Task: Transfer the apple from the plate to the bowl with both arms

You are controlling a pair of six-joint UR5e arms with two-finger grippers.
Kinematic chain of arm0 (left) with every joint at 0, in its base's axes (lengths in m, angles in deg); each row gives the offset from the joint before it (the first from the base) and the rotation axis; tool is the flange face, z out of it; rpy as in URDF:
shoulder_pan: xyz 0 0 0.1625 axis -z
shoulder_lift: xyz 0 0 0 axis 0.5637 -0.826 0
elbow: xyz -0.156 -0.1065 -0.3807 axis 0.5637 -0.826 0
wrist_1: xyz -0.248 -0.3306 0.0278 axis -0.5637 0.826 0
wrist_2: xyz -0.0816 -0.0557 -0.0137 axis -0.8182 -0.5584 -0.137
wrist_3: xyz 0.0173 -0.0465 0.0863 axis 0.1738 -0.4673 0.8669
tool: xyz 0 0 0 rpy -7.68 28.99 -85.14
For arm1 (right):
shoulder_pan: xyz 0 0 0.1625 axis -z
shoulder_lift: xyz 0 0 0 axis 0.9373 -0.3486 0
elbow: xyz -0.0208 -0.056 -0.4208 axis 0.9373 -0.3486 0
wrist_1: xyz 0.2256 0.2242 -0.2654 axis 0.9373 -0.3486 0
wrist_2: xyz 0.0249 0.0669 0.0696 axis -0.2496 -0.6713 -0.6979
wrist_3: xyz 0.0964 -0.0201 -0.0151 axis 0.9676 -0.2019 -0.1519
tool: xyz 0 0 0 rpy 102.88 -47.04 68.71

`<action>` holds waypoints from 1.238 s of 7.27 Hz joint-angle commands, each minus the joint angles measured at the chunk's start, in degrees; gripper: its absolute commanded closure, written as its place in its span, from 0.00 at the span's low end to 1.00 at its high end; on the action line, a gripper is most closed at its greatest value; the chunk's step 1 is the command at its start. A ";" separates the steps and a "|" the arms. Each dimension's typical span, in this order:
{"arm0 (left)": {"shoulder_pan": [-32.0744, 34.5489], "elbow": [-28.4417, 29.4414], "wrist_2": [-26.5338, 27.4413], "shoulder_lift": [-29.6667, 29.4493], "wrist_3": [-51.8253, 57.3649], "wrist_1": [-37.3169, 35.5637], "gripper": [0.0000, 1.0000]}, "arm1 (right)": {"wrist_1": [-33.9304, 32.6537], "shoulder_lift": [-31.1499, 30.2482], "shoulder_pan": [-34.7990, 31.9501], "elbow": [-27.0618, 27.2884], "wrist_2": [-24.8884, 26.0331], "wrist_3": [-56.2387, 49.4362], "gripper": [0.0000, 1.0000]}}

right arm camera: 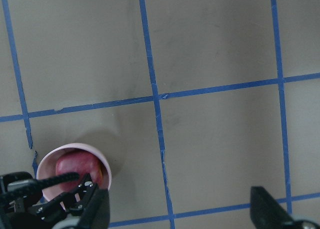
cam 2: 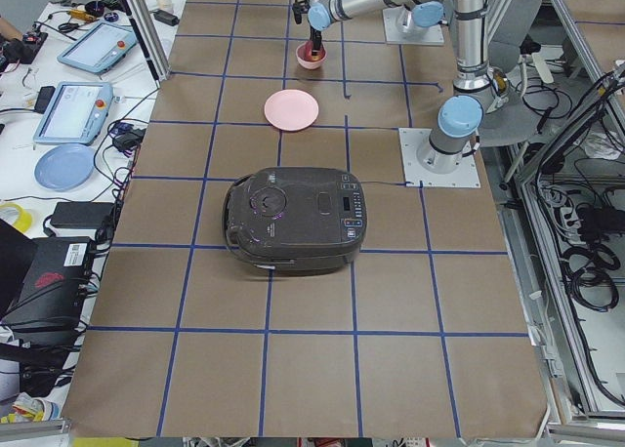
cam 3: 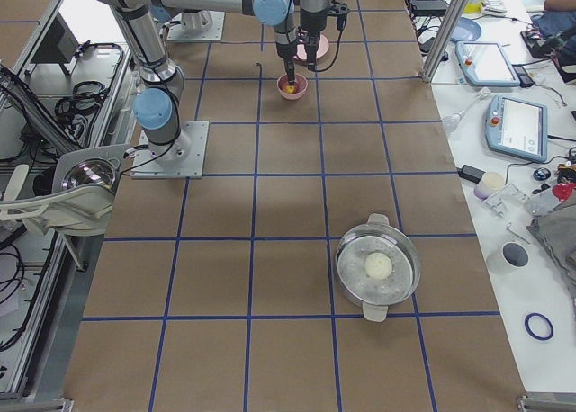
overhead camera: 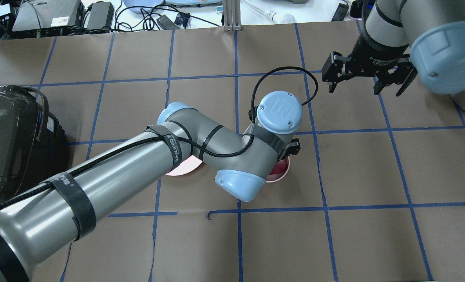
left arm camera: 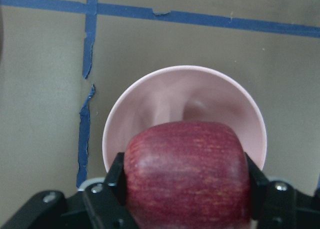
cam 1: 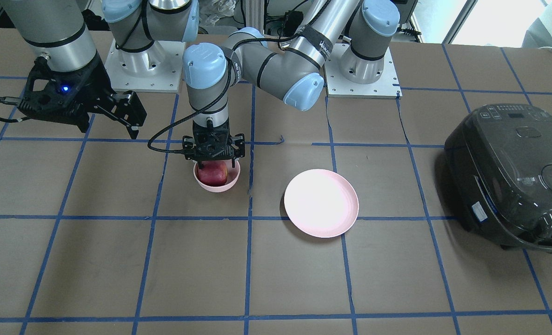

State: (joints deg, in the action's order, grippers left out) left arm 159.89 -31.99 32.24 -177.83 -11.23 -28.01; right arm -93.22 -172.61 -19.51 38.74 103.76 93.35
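The dark-red apple (cam 1: 213, 173) sits low in the mouth of the small pink bowl (cam 1: 221, 188). My left gripper (cam 1: 214, 162) points straight down over the bowl and is opening to let go of the apple. In the left wrist view the apple (left arm camera: 187, 174) sits between both fingers above the bowl's inner wall (left arm camera: 190, 96). I cannot tell whether the apple rests on the bowl's bottom. The pink plate (cam 1: 321, 203) lies bare beside the bowl. My right gripper (cam 1: 113, 118) hangs open and holds nothing, off to the side above the table, and its camera sees the apple (right arm camera: 75, 166).
A dark rice cooker (cam 1: 513, 177) stands at the table's end on my left. A glass-lidded metal pot (cam 3: 378, 268) stands far down the table on my right. My left forearm (overhead camera: 138, 160) crosses over the plate (overhead camera: 179, 168).
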 commanded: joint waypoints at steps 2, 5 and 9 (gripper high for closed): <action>-2.78 -0.26 0.13 4.86 5.03 0.92 0.00 | 4.71 0.43 -0.45 -4.42 -0.55 -0.05 0.00; -13.21 -0.17 -0.22 14.69 16.69 13.00 0.00 | 4.45 0.43 -3.08 -4.24 -0.20 -0.14 0.00; -34.13 1.92 -0.74 24.11 40.00 22.80 0.00 | 4.53 0.60 -2.65 -4.33 -0.28 -0.92 0.00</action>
State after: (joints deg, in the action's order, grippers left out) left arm 132.29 -31.39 31.98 -156.42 23.31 -7.35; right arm -88.72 -172.08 -22.46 34.44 103.52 92.91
